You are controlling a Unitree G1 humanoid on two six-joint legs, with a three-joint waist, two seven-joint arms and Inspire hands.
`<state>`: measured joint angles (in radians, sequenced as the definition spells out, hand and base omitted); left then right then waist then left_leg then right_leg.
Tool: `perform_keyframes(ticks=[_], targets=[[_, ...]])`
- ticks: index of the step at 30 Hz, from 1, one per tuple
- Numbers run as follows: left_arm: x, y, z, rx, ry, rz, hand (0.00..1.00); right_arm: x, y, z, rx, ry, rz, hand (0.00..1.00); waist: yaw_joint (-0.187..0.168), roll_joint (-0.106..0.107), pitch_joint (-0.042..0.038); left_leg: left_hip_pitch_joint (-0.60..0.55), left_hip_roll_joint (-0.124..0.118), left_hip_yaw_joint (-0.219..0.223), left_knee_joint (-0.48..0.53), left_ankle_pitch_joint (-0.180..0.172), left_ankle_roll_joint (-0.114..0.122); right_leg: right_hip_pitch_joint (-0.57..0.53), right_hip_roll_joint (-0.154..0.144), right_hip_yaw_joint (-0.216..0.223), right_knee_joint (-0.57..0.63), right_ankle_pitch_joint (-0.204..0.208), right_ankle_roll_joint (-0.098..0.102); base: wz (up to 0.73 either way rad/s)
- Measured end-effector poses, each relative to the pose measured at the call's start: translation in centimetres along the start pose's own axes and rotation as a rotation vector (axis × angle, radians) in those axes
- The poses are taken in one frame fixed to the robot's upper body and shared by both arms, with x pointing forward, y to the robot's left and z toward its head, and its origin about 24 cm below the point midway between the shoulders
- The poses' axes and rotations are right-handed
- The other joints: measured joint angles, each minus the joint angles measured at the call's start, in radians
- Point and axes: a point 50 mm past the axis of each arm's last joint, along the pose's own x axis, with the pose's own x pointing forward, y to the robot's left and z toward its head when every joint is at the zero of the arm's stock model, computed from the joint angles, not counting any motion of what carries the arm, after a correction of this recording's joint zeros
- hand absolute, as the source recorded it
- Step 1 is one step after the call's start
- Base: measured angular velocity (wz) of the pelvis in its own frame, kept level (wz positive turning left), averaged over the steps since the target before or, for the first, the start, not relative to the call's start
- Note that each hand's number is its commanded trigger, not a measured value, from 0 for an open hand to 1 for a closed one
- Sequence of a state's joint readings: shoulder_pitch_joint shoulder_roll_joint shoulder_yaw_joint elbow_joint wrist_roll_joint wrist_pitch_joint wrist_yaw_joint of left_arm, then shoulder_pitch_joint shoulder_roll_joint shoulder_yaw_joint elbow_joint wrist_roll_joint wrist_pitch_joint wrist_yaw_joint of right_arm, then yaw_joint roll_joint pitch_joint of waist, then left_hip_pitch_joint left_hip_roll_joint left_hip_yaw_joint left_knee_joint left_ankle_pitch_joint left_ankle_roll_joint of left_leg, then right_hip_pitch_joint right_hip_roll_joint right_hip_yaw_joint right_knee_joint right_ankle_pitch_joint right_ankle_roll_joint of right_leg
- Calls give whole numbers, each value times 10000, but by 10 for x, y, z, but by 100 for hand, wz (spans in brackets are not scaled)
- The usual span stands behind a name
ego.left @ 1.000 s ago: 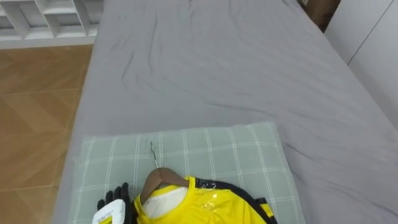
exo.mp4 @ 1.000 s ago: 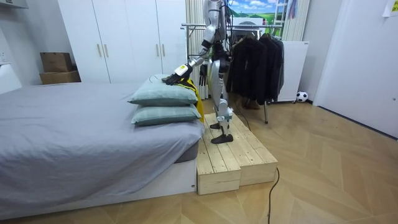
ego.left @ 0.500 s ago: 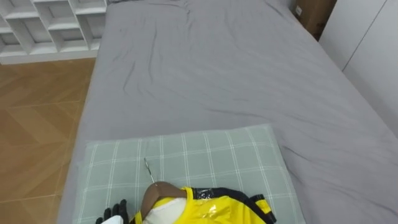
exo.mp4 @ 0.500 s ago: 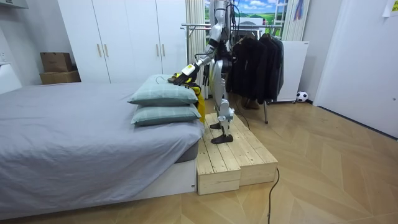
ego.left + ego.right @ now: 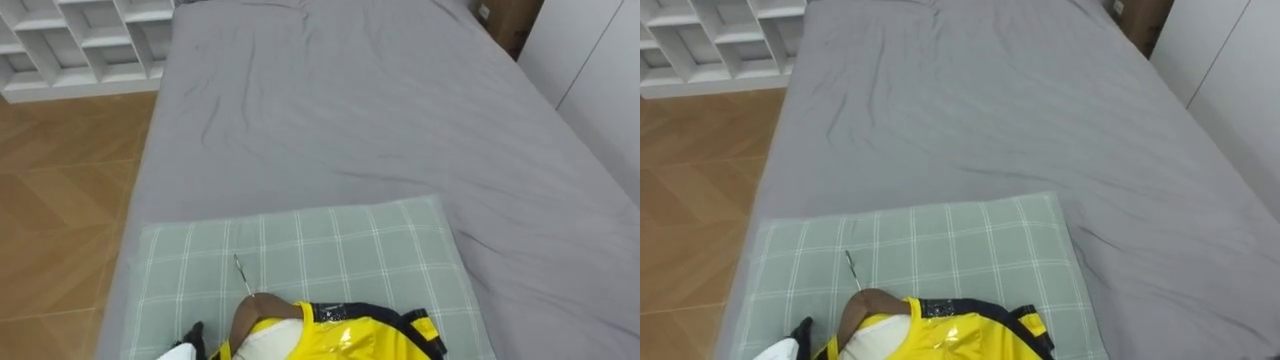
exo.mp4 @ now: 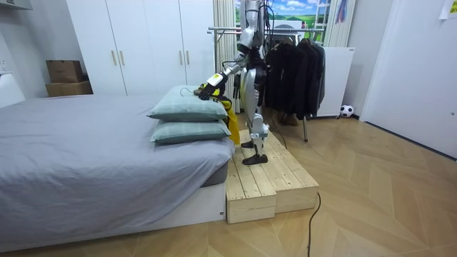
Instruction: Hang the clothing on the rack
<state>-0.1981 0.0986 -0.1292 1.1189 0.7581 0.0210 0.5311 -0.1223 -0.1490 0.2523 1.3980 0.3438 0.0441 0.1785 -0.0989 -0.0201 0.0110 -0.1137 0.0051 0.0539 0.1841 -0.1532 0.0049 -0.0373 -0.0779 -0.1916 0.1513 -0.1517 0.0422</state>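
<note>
A yellow shirt (image 5: 345,335) with dark trim sits on a brown wooden hanger (image 5: 248,313) at the near edge of a green checked pillow (image 5: 340,245). The hanger's thin metal hook (image 5: 243,273) points away from me across the pillow. My left hand (image 5: 192,334) lies just left of the hanger at the bottom edge, mostly cut off. In the room view my left hand (image 6: 208,87) reaches over the top pillow (image 6: 187,107), and the shirt (image 6: 232,127) hangs down past the pillow's end.
A grey-sheeted bed (image 5: 350,110) stretches ahead, with white shelving (image 5: 70,45) and wood floor to its left. I stand on a wooden platform (image 6: 264,178) at the bed's foot. A clothes rack (image 6: 293,68) with dark garments is behind me.
The hand, hanger and shirt have drawn back toward me, lower on the pillow. In the room view my arm has pulled back slightly from the pillow.
</note>
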Motion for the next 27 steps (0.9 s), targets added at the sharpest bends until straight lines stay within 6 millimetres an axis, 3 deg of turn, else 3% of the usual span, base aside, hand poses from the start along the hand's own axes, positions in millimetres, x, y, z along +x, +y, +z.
perform_keyframes(ticks=[4,9,20,23,27], targets=[[10,16,3,-6,-77,529,100,0,1,3,-27,-56,99,0,-2,-95,61,-6,0,7,-1,-1,0,-3,1,0,-1,0,0,0],[13,19,4,23,-109,666,100,0,1,3,-28,-68,110,0,-14,-108,68,-64,1,11,-5,-1,1,-57,1,-1,-1,0,0,0],[10,13,6,-40,-124,372,100,0,2,5,-41,-109,182,0,-21,-120,69,-157,9,19,59,-1,1,-127,3,-3,16,6,-9,0],[10,13,6,-42,-122,337,94,0,2,5,-45,-115,181,0,-21,-120,69,-158,10,19,63,-1,1,-126,3,-9,18,7,-10,0],[10,13,6,-44,-122,323,100,0,2,6,-157,-108,182,0,-24,-123,67,-158,11,20,88,-1,1,-121,3,-9,23,12,-18,0]])
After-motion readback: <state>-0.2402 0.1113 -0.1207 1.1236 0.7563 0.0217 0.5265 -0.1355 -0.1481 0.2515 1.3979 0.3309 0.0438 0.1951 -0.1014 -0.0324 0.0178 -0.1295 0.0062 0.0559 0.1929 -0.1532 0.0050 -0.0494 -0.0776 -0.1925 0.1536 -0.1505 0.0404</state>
